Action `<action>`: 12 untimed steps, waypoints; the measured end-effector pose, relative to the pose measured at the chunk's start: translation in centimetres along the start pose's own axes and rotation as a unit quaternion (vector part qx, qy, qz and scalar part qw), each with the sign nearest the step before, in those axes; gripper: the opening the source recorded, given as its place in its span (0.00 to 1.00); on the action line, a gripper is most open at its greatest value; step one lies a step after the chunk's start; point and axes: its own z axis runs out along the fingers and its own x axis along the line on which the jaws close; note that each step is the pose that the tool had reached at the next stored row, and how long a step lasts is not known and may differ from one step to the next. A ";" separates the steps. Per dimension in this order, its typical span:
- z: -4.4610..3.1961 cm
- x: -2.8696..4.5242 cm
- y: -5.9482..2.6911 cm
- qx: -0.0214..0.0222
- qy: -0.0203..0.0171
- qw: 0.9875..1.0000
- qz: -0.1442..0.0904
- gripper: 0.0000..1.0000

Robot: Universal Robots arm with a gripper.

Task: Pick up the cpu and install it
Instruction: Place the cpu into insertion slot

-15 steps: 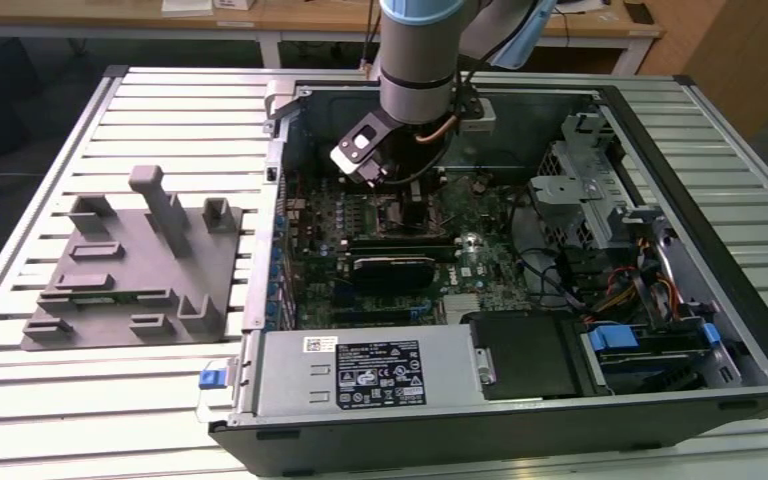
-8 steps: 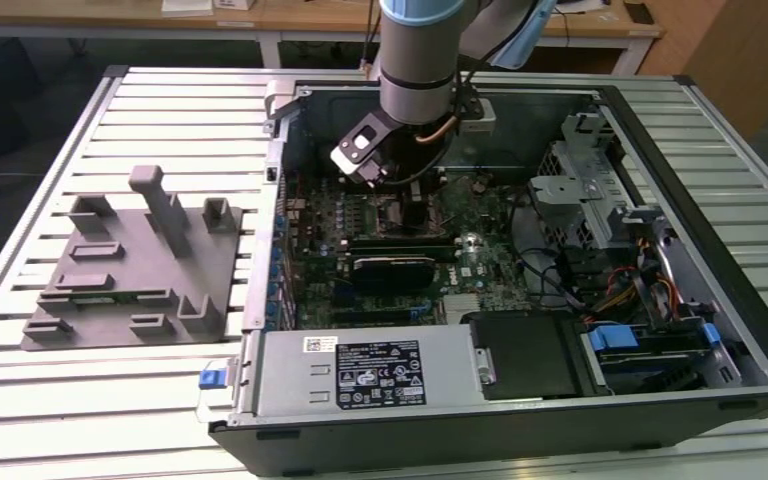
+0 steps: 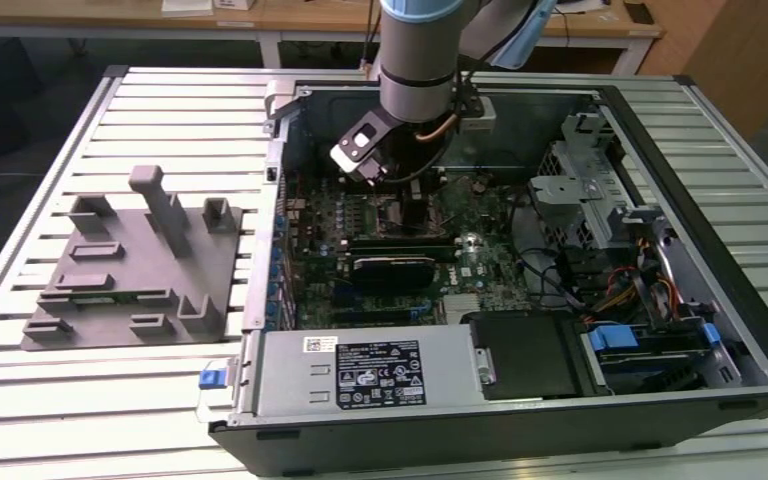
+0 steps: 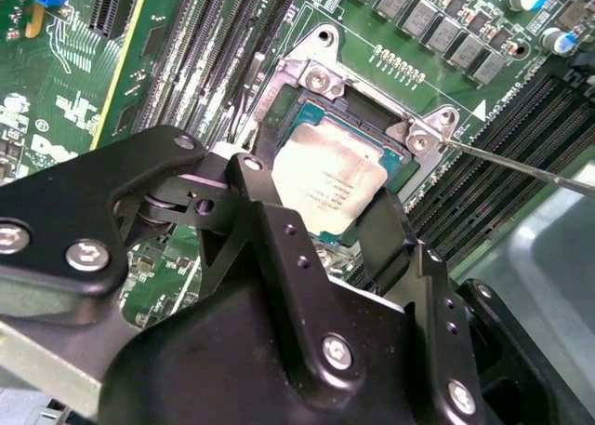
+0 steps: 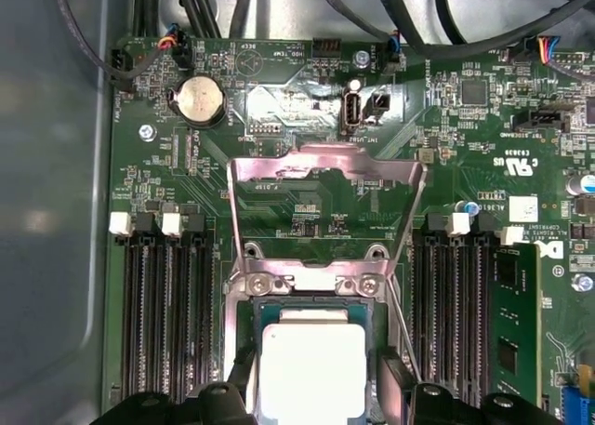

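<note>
The cpu [image 4: 330,179] is seen between the two fingers [image 4: 265,211] of the gripper [image 4: 314,197]. The fingers appear to be clear of two opposite edges of it, so it is judged not to be pinched. Directly below the gripper, the cpu lies in the open socket [image 4: 321,76], level with or just inside the metal frame. Whether it is fully seated, or lined up square with the frame, cannot be told. Beyond the fingertips the hinged cover plate [image 5: 325,169] is stood up clear of the socket, and the thin wire lever [image 4: 521,167] is swung out to one side of the gripper. Memory slots [image 5: 158,304] are ranged on both sides of the fingers.

The main risk is judged to be a skewed seat. If the cpu were pushed down while turned or tilted, the fine contacts beneath it could be bent. If the cpu were not lying flat, one corner could be left riding on the lip of the frame. Too much downward force could also be passed into the board [image 5: 279,109]. The fingers are set close to the frame's walls, so the cpu could be dragged out of line, or the frame caught, by a small sideways shift.
</note>
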 end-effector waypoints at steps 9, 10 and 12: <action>-2.14 -0.04 0.08 0.000 0.000 1.000 0.000 0.62; -2.35 -0.04 0.08 0.000 0.000 1.000 0.000 0.62; -2.76 -0.05 0.10 0.000 0.000 1.000 0.000 0.62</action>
